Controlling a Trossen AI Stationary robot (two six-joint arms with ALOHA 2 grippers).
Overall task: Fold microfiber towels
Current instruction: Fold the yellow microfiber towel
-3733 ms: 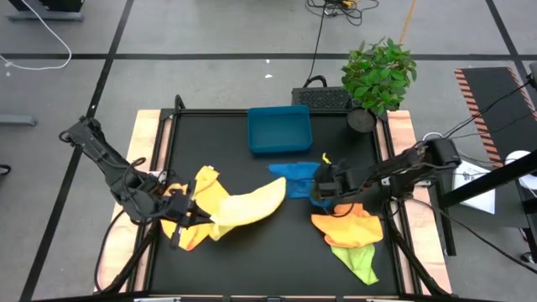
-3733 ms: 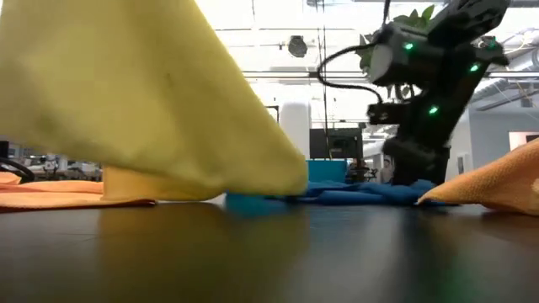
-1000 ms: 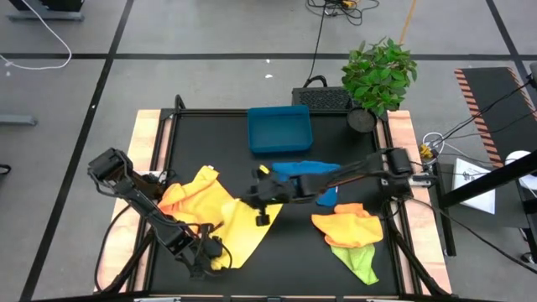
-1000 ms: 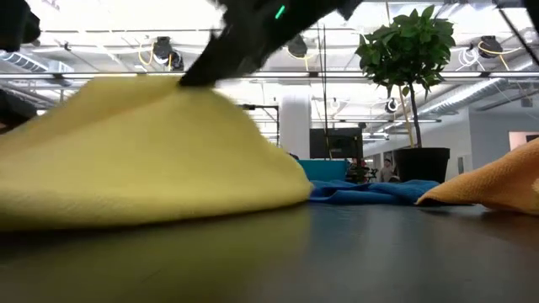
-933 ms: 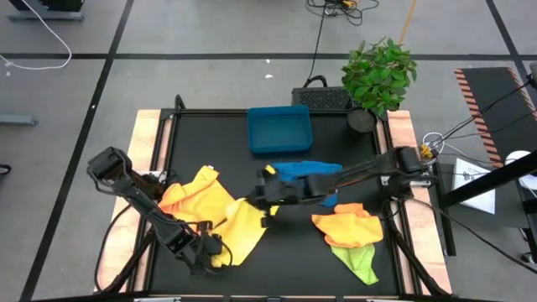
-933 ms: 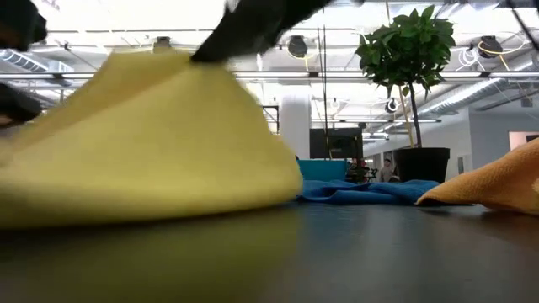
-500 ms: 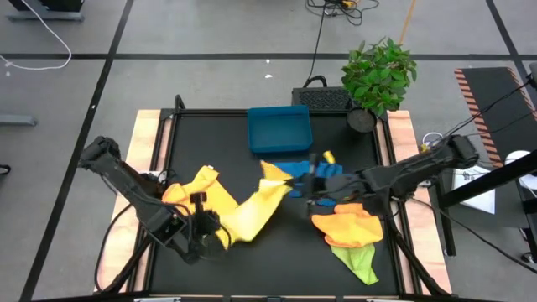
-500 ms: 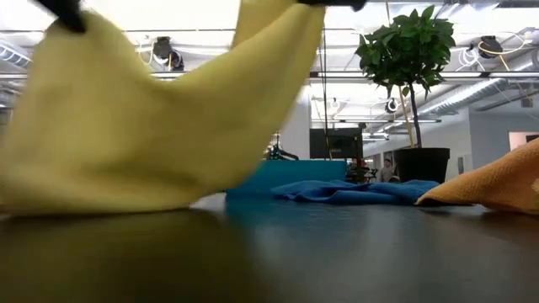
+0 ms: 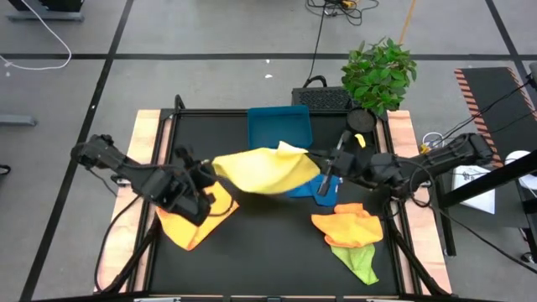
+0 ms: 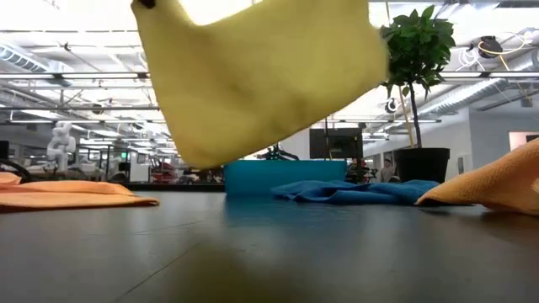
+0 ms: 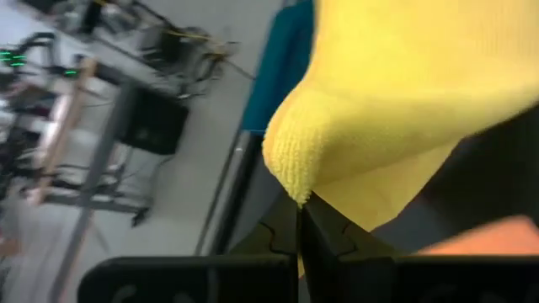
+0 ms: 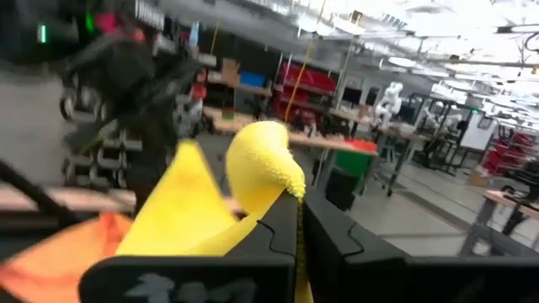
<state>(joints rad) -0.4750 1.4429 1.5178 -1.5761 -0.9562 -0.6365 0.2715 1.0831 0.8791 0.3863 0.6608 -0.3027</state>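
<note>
Cloth in pale yellow, the microfiber towel [image 9: 264, 170] being worked, now hangs clear of the counter [image 9: 268, 243], stretched between the two arms over the counter's middle, just in front of the blue tray [image 9: 279, 126] at the far edge. Half a second ago its lower part still dragged on the surface; a second ago it lay heaped near the front left. In the low view its bottom edge [image 10: 253, 84] floats well above the counter top. The left gripper [image 9: 201, 172] has its jaws clamped on one corner, the right gripper [image 9: 323, 174] on the opposite one; both wrist views show towel pinched between shut fingers. That suggests the spreading step is nearly done, and laying it flat likely comes next. An orange-yellow towel [image 9: 191, 222] lies near the front left, a blue towel [image 9: 323, 186] under the right gripper, and orange [image 9: 348, 226] and lime green towels [image 9: 357, 260] near the front right, all unfolded.
</note>
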